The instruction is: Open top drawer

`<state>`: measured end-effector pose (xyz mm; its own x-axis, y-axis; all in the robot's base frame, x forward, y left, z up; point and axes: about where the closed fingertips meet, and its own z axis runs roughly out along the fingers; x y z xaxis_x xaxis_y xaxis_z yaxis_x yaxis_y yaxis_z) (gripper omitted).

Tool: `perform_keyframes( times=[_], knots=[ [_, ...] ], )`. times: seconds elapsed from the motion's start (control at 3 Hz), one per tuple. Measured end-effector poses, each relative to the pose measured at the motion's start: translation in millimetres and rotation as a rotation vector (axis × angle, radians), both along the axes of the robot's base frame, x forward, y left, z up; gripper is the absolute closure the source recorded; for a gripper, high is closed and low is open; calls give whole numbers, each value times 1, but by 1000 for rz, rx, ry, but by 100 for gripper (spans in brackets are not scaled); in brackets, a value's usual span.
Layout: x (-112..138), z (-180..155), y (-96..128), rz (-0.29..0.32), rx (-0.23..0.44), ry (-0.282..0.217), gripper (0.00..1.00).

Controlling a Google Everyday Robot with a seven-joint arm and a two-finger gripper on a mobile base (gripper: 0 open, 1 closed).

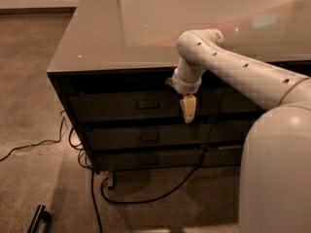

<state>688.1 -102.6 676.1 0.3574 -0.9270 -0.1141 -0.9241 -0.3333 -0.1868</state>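
- Brown carpet (pixel 29 81) runs round a low, dark cabinet whose glossy surface (pixel 121 33) fills the upper part of the view; black cables (pixel 160 195) trail out from under it onto the floor.
- The top drawer (pixel 107 108) sits just beneath the edge of that surface, the uppermost of three stacked fronts. Its face looks flush with the two lower drawers (pixel 116 137) and none of its inside shows, so I judge it shut.
- By that reading the task is not begun in any way that counts: the approach is made, but the grasp and the pull outward are both left to do.
- The small metal pull (pixel 148 105) at the drawer's centre stands free, with nothing hooked on it.
- The pincer (pixel 188 111) hangs tip-down from the pale arm (pixel 233 67), in front of the top drawer's face and just to the right of the pull, near it but apart from it.
- How wide the pincer stands cannot be told from this angle. It holds nothing, and whether its tip brushes the drawer front is unclear.
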Motion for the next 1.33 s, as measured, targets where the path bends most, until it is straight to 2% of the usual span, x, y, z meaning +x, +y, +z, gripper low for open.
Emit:
perform_keyframes(
  times=[0.33, 0.67, 1.0, 1.33],
  knots=[
    [0, -1, 0, 1, -4, -5, 0],
    [-4, -11, 3, 30, -17, -6, 0],
    [-7, -21, 4, 43, -31, 5, 0],
    [-4, -37, 2, 41, -59, 43, 0]
  ],
)
